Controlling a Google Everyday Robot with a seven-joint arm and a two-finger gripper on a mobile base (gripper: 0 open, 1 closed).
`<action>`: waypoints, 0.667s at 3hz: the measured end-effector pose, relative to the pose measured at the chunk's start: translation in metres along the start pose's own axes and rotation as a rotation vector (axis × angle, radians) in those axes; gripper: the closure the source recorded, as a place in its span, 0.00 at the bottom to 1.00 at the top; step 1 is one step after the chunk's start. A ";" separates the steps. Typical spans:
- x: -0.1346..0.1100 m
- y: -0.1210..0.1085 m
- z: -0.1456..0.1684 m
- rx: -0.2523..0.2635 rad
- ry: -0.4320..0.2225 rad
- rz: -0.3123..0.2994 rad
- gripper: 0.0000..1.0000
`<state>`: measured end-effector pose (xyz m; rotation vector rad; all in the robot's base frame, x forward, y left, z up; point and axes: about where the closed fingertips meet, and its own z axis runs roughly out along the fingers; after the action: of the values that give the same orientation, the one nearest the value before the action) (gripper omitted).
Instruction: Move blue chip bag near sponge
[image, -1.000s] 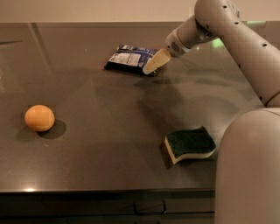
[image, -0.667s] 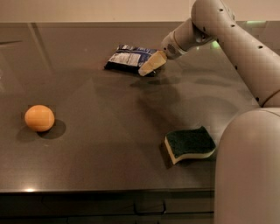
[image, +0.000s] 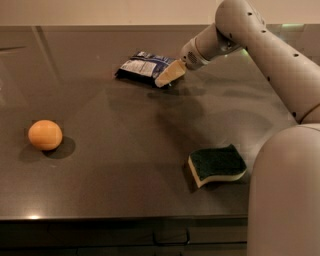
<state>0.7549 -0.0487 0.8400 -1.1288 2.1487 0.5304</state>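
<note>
On the dark grey glossy tabletop (image: 125, 195), the small crinkled dark-blue foil chip bag (image: 141, 67) with its white printed panel lies flat near the far edge, about midway along it. The pale cream gripper (image: 168, 76) on the robot's light grey arm (image: 260, 45) reaches in from the right side and meets the bag's right end; whether it grips the bag cannot be told. The wavy-edged sponge (image: 217, 164), green on top with cream foam beneath, sits near the front right corner, well apart from the bag. A round orange ball (image: 45, 135) rests near the left edge.
</note>
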 end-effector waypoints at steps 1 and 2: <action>-0.001 0.002 -0.001 0.000 -0.002 0.023 0.41; -0.001 0.002 -0.004 0.001 0.003 0.047 0.65</action>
<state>0.7525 -0.0496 0.8438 -1.0813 2.1830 0.5487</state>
